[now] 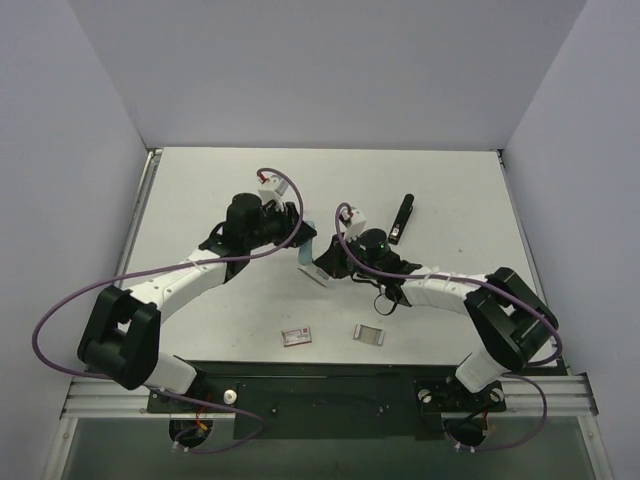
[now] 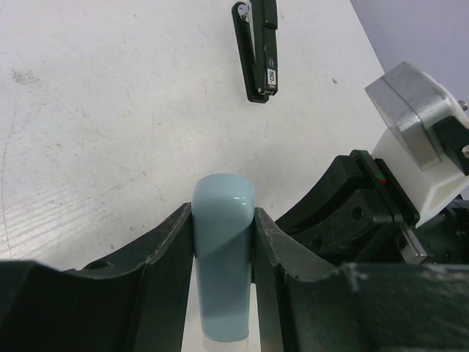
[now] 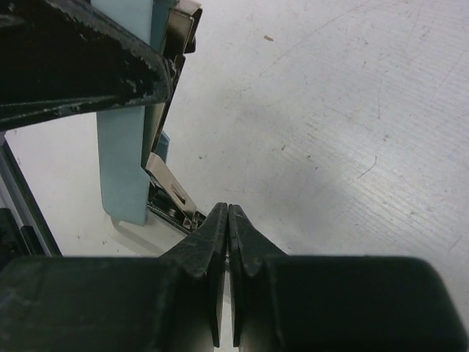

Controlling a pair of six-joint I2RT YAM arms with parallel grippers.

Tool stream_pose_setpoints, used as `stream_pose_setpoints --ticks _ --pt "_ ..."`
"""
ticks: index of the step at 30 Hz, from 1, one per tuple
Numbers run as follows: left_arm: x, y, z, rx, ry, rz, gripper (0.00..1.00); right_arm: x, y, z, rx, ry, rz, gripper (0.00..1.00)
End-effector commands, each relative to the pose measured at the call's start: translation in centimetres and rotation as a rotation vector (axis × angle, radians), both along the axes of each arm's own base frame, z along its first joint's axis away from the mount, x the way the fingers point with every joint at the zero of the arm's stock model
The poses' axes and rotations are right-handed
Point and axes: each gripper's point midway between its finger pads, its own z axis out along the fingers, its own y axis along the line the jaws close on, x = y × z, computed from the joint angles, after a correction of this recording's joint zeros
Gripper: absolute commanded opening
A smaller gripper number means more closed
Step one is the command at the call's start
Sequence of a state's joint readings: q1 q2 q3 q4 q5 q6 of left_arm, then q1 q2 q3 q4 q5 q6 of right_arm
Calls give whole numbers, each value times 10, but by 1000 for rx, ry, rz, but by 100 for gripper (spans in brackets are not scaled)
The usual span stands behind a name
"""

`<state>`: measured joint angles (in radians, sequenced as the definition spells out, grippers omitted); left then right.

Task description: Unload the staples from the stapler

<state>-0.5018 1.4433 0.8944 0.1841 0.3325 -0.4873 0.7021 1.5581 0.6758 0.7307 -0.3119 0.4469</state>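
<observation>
Clamping a pale-blue stapler between both fingers, the left gripper holds it raised around the middle of the table. Whether the stapler's lower end touches the surface cannot be told.

Just beside it, the right gripper has its fingertips pressed together. They sit close to the stapler's lower end, where the bright metal magazine stands opened away from the blue body. Whether a sliver of metal is caught between those tips cannot be told.

The staples cannot be made out in any view; any load left would seem to sit inside that opened magazine. A small silvery-grey piece lies by the near edge, right of centre. It may be a strip of them, though it is too small to say. A red-and-white box lies near it, toward the left, and a black stapler rests untouched toward the far right corner.

Doing this step well looks to call for a firm left grip, so the stapler cannot twist. The right tips should part only slightly and enter along the channel rather than across it. They should then pinch the strip by its sides and draw it straight out. Pulled at an angle, the strip could break into pieces, or the sprung metal could snap shut.
</observation>
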Motion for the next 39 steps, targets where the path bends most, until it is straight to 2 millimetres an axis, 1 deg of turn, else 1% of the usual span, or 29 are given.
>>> stream_pose_setpoints --ticks 1,3,4,5,6,7,11,14,15,17,18,19,20,26,30,39 --pt "32 -8 70 -129 -189 45 0 -19 32 14 93 23 143 0" --pt "37 -9 71 -118 -184 45 0 -19 36 15 113 27 158 0" --pt "38 -10 70 -112 -182 44 0 -21 38 13 116 36 163 0" --pt "40 -11 72 -112 -183 44 0 -20 40 17 132 34 170 0" --pt "41 -11 73 -112 -183 44 0 -20 42 14 134 41 174 0" --pt "42 -13 74 -113 -182 41 0 -20 44 18 146 39 180 0" --pt "46 -16 69 -110 -167 36 0 -19 50 23 171 38 195 0" --pt "47 -18 67 -103 -165 25 0 -17 51 24 169 37 195 0" --pt "47 -18 63 -96 -154 23 0 -16 50 25 170 33 188 0" --pt "45 -19 59 -91 -145 13 0 -14 50 27 170 25 183 0" --pt "45 -20 54 -85 -136 13 0 -14 50 27 169 25 182 0" --pt "44 -20 54 -86 -138 12 0 -13 50 29 174 18 181 0" --pt "42 -19 48 -78 -128 16 0 -12 51 31 176 14 180 0" --pt "35 -20 36 -64 -108 3 0 -4 48 40 172 -23 149 0" --pt "31 -22 31 -45 -99 -7 0 1 46 46 176 -44 131 0" --pt "27 -24 23 -14 -85 -12 0 5 45 60 206 -69 137 0"
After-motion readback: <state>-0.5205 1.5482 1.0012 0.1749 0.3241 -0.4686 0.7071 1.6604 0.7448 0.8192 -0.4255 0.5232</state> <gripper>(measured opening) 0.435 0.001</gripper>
